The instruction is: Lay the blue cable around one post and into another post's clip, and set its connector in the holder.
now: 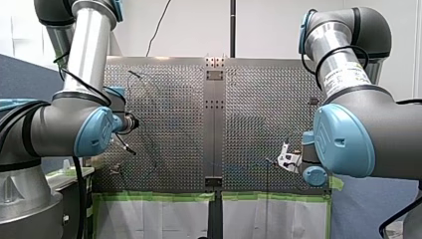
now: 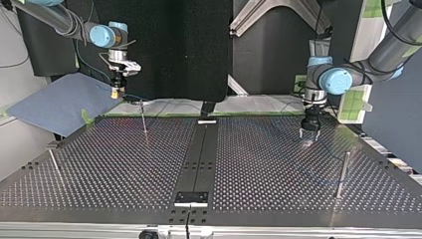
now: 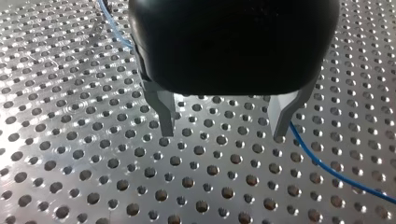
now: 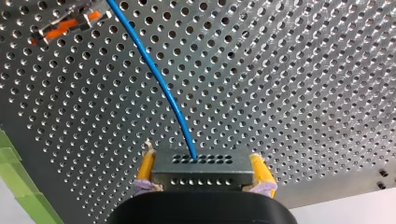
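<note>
My right gripper (image 4: 202,161) has its yellow pads shut on a grey connector block (image 4: 198,173). The blue cable (image 4: 156,77) leaves the block and curves away over the table, past an orange-marked clip (image 4: 65,25). In the top view this gripper (image 2: 117,92) hangs above the far edge at the left. My left gripper (image 3: 223,135) stands open just above the table with nothing between its metal fingers (image 3: 166,116). A stretch of the blue cable (image 3: 336,170) runs beside one finger. In the top view it (image 2: 309,132) is low over the table at the right.
Thin posts stand on the perforated table (image 2: 273,164): one far left of centre (image 2: 144,119), one at the left edge (image 2: 53,162), one at the right (image 2: 342,174). A dark rail (image 2: 199,154) runs down the middle. Green tape (image 1: 159,196) lines the table's edge.
</note>
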